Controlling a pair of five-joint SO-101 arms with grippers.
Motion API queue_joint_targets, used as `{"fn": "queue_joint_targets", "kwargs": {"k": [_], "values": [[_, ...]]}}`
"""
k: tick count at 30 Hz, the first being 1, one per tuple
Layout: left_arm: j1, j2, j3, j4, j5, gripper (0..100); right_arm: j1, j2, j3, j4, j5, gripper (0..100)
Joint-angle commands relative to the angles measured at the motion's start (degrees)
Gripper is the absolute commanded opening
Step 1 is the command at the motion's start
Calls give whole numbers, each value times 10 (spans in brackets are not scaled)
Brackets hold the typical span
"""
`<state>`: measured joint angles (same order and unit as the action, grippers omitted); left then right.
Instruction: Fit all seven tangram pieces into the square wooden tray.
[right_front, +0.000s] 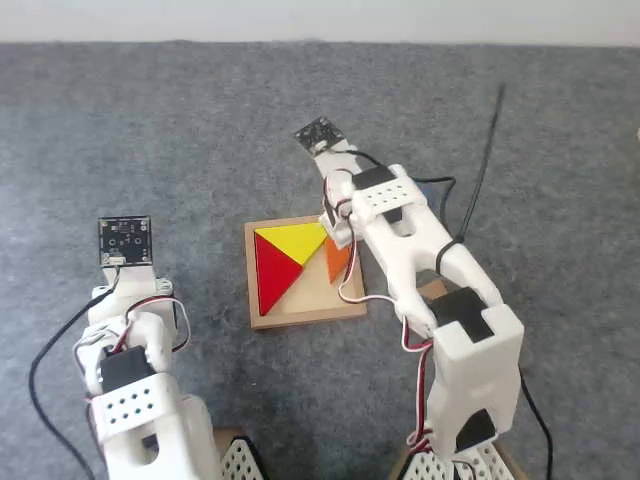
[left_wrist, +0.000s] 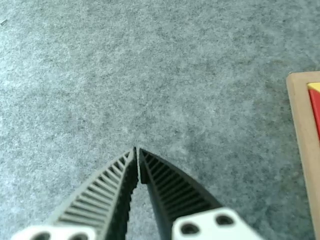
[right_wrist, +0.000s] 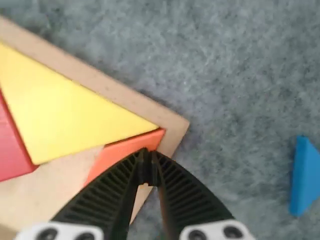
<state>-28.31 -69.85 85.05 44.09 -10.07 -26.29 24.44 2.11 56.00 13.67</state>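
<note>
Grey felt (right_front: 150, 130) covers the table. The wooden tray (right_front: 310, 300) holds a red triangle (right_front: 272, 275), a yellow triangle (right_front: 295, 240) and an orange piece (right_front: 338, 262). The right gripper (right_wrist: 147, 162) has its jaws pressed together, tips on the orange piece at the tray's corner. In the right wrist view a blue piece (right_wrist: 304, 175) lies on the felt off that corner. The left gripper (left_wrist: 137, 150), jaws closed and empty, hangs above felt beside the tray.

My high camera looks steeply down from above the arm bases (right_front: 240, 462) at six o'clock, wooden tray (right_front: 310, 318) dead centre. Left wrist camera rides just behind the left gripper (left_wrist: 137, 150), close over the grey felt (left_wrist: 150, 75), clipping the tray's rim. Right wrist camera sits even tighter behind the right gripper (right_wrist: 147, 156), over a tray corner. All three share that tray.
</note>
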Motion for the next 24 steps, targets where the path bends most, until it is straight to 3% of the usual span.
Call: {"fn": "queue_joint_targets", "kwargs": {"k": [1, 8, 15, 24], "values": [[-2, 2, -28, -1, -6, 12, 10, 6, -40, 7, 6, 8], [-2, 2, -28, -1, -6, 12, 3, 8, -62, 7, 6, 8], [-2, 2, -28, -1, -6, 12, 46, -35, -91, 21, 3, 8], [-2, 2, -28, -1, -6, 12, 88, -215, -15, 144, 5, 8]]}}
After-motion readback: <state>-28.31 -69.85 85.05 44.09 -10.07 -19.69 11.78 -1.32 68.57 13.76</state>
